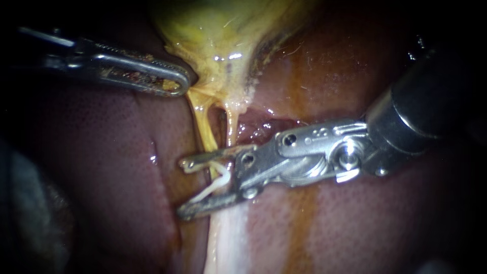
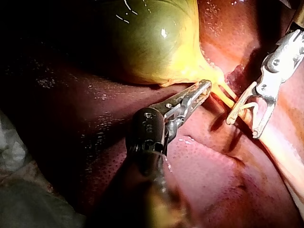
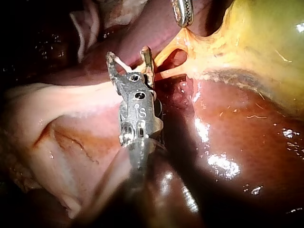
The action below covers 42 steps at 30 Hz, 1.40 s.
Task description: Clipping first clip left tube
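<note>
Two thin yellow tubes run down from the gallbladder (image 1: 218, 30): the left tube (image 1: 202, 124) and the right tube (image 1: 231, 127). My right instrument (image 1: 185, 187) comes in from the right. Its jaws stand wide apart and carry an open white clip (image 1: 215, 186) between them. The left tube passes down behind those jaws and the clip. My left instrument (image 1: 175, 83) is shut on the yellow tissue at the gallbladder's neck, above the tubes. The left wrist view shows the same grip (image 2: 204, 89), with my right instrument (image 2: 243, 127) open in front of the tubes.
Dark red liver (image 1: 101, 167) lies around and under the tubes. A pale band of tissue (image 1: 228, 238) runs below my right instrument's jaws. In the right wrist view my right instrument (image 3: 129, 54) points at the tubes, with my left instrument (image 3: 183, 16) beyond them.
</note>
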Available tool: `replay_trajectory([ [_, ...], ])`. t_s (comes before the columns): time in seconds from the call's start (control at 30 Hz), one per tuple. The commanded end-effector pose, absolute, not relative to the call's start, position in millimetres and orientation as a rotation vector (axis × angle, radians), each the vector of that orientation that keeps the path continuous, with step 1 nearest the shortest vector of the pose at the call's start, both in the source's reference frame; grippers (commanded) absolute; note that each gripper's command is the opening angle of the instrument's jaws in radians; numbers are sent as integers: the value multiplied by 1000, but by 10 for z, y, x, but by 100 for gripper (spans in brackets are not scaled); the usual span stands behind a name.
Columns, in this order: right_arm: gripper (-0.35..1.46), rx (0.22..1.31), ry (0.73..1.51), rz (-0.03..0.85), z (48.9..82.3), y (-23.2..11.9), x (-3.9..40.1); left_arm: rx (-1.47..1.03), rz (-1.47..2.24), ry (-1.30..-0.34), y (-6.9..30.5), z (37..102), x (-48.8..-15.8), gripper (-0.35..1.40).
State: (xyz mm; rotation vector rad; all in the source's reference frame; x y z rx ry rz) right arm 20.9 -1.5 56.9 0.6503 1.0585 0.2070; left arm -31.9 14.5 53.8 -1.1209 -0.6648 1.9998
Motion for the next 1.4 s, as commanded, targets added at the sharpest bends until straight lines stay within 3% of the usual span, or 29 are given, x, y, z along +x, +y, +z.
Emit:
replay_trajectory([
  [0.03, 42, 651, 1059, 206, 568, -14, 208, -1121, 2000, -666, 145, 538, -319, -35],
  [0.73, 45, 653, 1079, 230, 542, 16, 150, -1122, 2001, -667, 145, 537, -317, -35],
  [1.0, 45, 648, 1086, 229, 552, 21, 147, -1122, 2001, -669, 145, 536, -316, -35],
  [1.4, 45, 702, 1100, 330, 583, 6, 168, -1122, 2001, -669, 145, 536, -316, -35],
])
